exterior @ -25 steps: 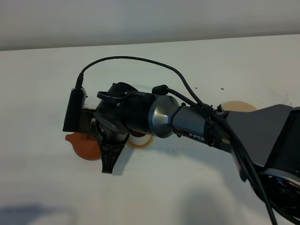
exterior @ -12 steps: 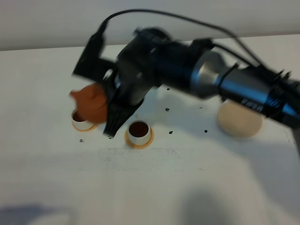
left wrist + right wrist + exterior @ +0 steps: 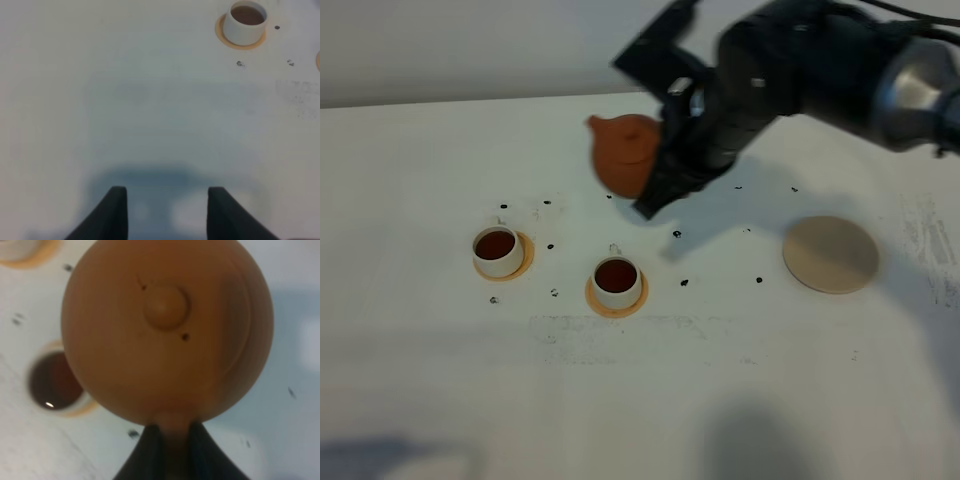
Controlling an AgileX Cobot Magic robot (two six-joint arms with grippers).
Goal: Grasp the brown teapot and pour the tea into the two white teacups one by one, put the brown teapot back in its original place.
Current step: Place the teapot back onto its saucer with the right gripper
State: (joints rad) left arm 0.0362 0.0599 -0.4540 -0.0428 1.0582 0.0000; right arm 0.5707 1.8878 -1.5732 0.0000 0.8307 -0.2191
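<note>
My right gripper [image 3: 665, 165] is shut on the handle of the brown teapot [image 3: 625, 152] and holds it in the air above the far middle of the table. The right wrist view shows the teapot [image 3: 167, 332] from above, with its knobbed lid, held between the fingers [image 3: 150, 447]. Two white teacups stand on orange-tan coasters: the left one [image 3: 496, 250] and the right one [image 3: 617, 281]. Both hold dark tea [image 3: 616, 274]. The pale beige disc [image 3: 831, 254] lies bare at the right. My left gripper [image 3: 167, 210] is open and empty over bare table, with one cup [image 3: 244, 22] far from it.
Small dark specks [image 3: 683, 283] are scattered on the white table [image 3: 650, 400] around the cups. An orange-tan coaster [image 3: 525, 255] sits under each cup. A wall runs along the table's far edge.
My right gripper has lifted the teapot away from the left cup and carried it up and to the right. Both cups now show uncovered, with tea in them.
</note>
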